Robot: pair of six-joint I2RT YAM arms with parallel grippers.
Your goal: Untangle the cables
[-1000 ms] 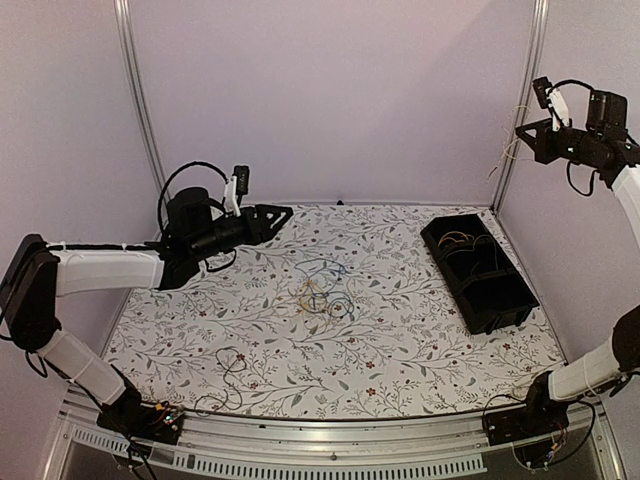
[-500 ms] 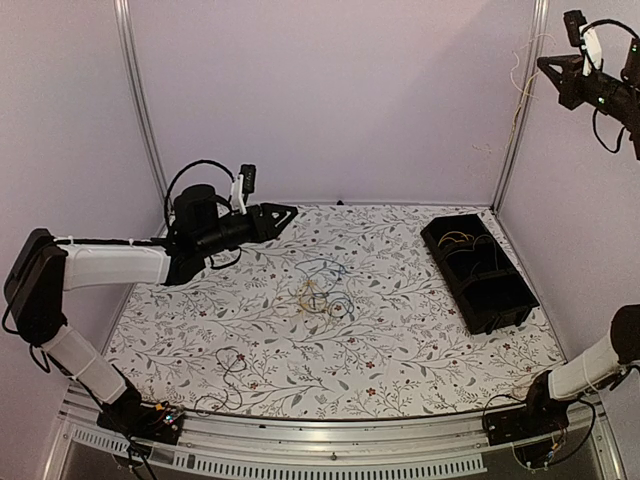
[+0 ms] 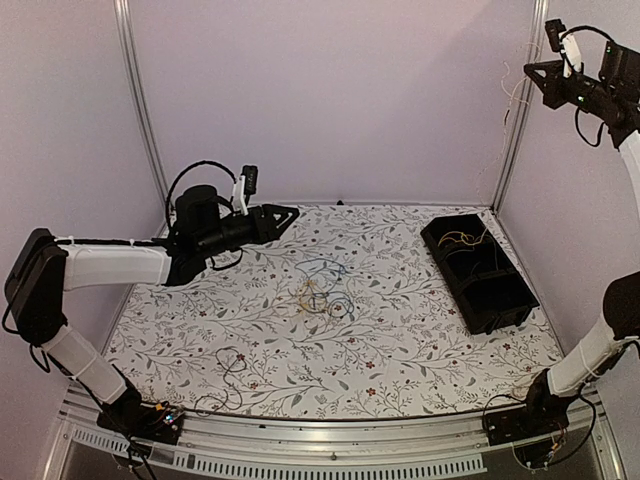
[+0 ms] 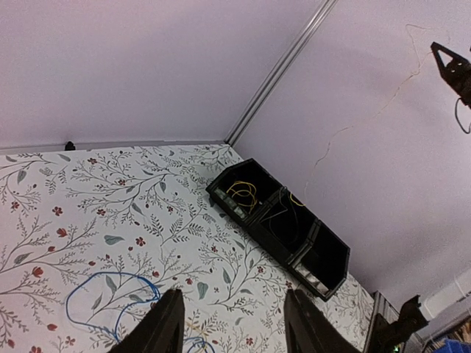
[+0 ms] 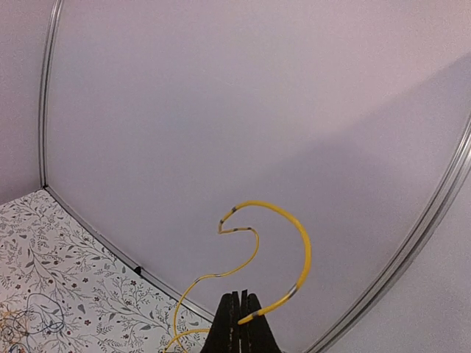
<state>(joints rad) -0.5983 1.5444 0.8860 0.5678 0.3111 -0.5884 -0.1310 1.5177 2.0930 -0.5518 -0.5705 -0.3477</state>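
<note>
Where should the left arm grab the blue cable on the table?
Probably on the open arc of the blue cable, where it lies flat as a lone loop on the tablecloth, clear of the yellow tangle. Come straight down from above, jaws straddling the wire: it looks too thin and flat to take from the side. The left gripper is open nearby.

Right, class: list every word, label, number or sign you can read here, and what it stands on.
No text can be read anywhere.
Pale patches on the front of the black bin: too small to tell if they are labels.
The tablecloth shows only a leaf-and-flower print.
</note>
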